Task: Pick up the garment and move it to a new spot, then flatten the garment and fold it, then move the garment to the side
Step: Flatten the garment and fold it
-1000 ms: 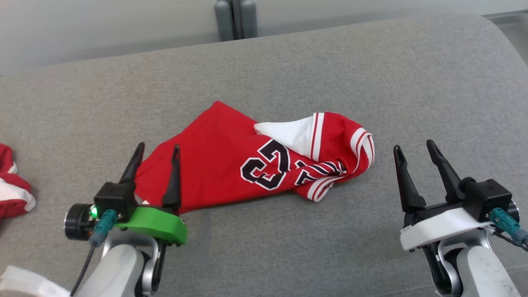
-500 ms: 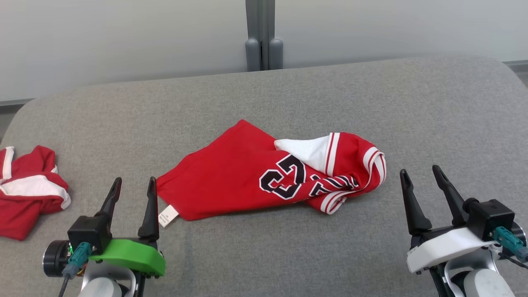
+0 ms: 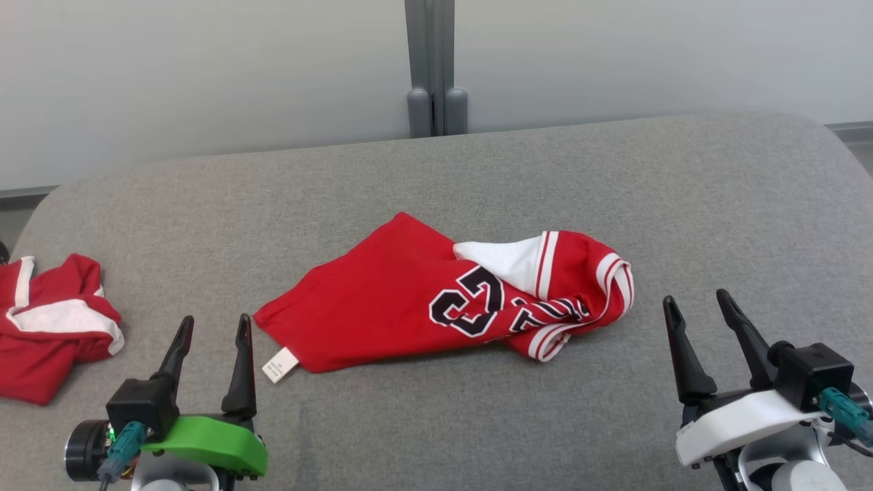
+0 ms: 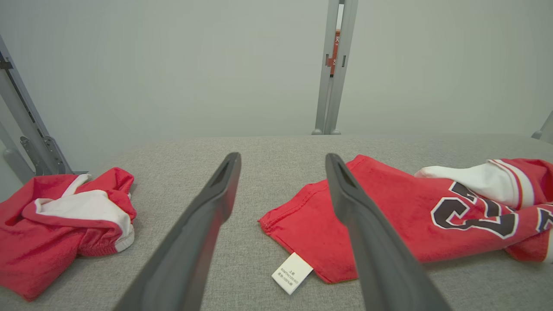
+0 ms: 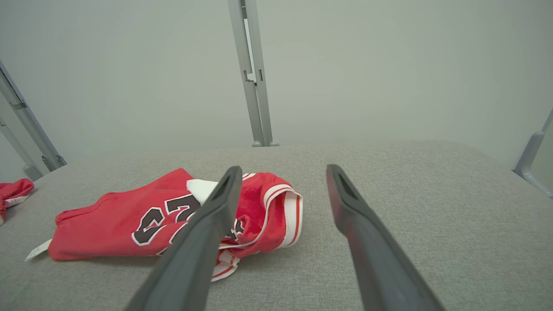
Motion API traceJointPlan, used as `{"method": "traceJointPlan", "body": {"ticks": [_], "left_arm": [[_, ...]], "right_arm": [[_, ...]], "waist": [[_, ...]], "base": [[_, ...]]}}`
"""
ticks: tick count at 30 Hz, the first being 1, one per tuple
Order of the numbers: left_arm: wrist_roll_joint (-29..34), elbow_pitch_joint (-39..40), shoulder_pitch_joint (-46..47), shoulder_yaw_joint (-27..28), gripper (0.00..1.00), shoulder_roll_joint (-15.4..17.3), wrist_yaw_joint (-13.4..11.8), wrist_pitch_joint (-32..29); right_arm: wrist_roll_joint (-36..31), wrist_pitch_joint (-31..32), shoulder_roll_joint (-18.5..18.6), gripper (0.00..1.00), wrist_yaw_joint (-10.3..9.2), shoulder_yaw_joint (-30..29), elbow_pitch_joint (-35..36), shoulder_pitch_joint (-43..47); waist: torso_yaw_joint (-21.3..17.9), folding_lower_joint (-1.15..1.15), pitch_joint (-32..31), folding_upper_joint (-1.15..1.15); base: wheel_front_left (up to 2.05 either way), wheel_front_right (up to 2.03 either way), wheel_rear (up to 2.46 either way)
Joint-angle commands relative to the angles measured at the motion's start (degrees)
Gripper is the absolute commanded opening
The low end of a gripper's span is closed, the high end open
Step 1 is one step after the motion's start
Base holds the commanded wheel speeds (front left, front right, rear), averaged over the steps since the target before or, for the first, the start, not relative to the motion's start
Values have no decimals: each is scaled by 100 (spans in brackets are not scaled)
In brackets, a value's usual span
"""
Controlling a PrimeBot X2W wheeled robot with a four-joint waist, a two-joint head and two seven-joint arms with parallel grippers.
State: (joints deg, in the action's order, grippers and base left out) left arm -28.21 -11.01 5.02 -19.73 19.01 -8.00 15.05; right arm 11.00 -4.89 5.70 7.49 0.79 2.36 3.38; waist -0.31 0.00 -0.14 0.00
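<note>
A red jersey garment (image 3: 409, 300) with white trim and black numerals lies loosely folded in the middle of the grey cushioned surface (image 3: 477, 177), a white tag (image 3: 279, 365) sticking out at its near-left corner. My left gripper (image 3: 213, 325) stands open just left of that corner, apart from the cloth, nothing between its fingers. In the left wrist view the garment (image 4: 389, 216) lies to the right of the left gripper (image 4: 281, 162). My right gripper (image 3: 697, 303) is open and empty to the right of the garment's bunched collar end (image 5: 268, 207).
A second red and white garment (image 3: 48, 320) lies crumpled at the surface's left edge, also in the left wrist view (image 4: 60, 220). A grey upright post (image 3: 430, 61) and pale wall stand behind the surface. Bare grey cushion stretches to the right and front.
The head camera has tilted up, shifting the whole picture down. My left gripper has drawn back off the garment's near-left corner; its tag now shows. The garment lies unchanged.
</note>
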Motion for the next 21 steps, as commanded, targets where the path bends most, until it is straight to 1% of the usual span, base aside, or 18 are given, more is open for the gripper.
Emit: {"method": "traceJointPlan", "body": {"ticks": [1, 15, 21], "left_arm": [[41, -4, -89, 40, 100, -15, 40, 16], [257, -47, 4, 234, 100, -133, 161, 10], [390, 99, 247, 259, 100, -216, 152, 10]], "right_arm": [[41, 24, -11, 100, 0, -17, 35, 69], [49, 43, -17, 100, 0, 3, 2, 19], [59, 119, 66, 100, 0, -31, -46, -171]], "waist": [[12, 0, 2, 0], [118, 0, 51, 0], [287, 0, 312, 0]], "base": [[0, 0, 0], [0, 0, 0], [0, 0, 0]]}}
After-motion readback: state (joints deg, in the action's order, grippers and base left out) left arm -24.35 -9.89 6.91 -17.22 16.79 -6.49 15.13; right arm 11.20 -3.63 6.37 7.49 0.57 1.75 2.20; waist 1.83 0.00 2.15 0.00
